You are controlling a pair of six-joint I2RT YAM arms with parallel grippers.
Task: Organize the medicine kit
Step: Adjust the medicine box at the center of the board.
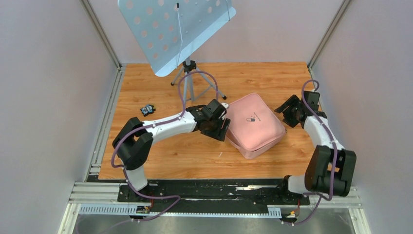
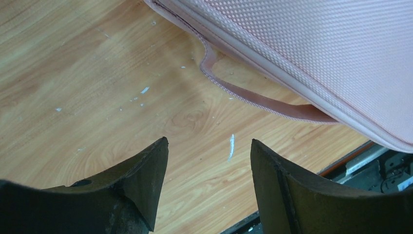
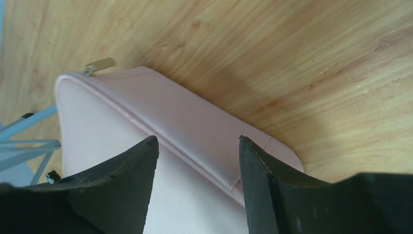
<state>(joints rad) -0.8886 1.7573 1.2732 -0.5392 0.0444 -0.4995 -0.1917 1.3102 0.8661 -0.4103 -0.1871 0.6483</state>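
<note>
Two grippers and neither one is holding anything. The left gripper (image 2: 208, 141) has its fingers spread over bare wood, just beside the medicine kit (image 1: 255, 126). The right gripper (image 3: 197, 138) is spread too, hanging above the kit's opposite edge, and as far as I can tell it isn't touching.

The kit lies flat on the wooden table (image 1: 160, 146) between the two arms. It looks zipped shut, with the pill logo (image 1: 252, 118) facing up.

Handling-wise, I'd treat it as soft and light. It's woven fabric with a padded shell and rounded corners, so it'll probably dent under a pinch and slide on the wood if you push it from one side. It doesn't look slippery or fragile, but the contents are hidden, so don't trust my weight guess.

For grab points you've got two:
- **Strap handle** (image 2: 253, 100): it lies slack on the wood along the near-left side, right ahead of your left fingers.
- **Zipper pull** (image 3: 100, 65): a small metal tab at the far corner toward the music stand (image 1: 187, 83).

I'd pin the lid with one gripper while the other works the pull.

The kit sits skewed to the table edges, corner-on to the arms. It looks nearly square from above. My best read is that the long axis runs from far-left to near-right, but I can't say for sure.
</note>
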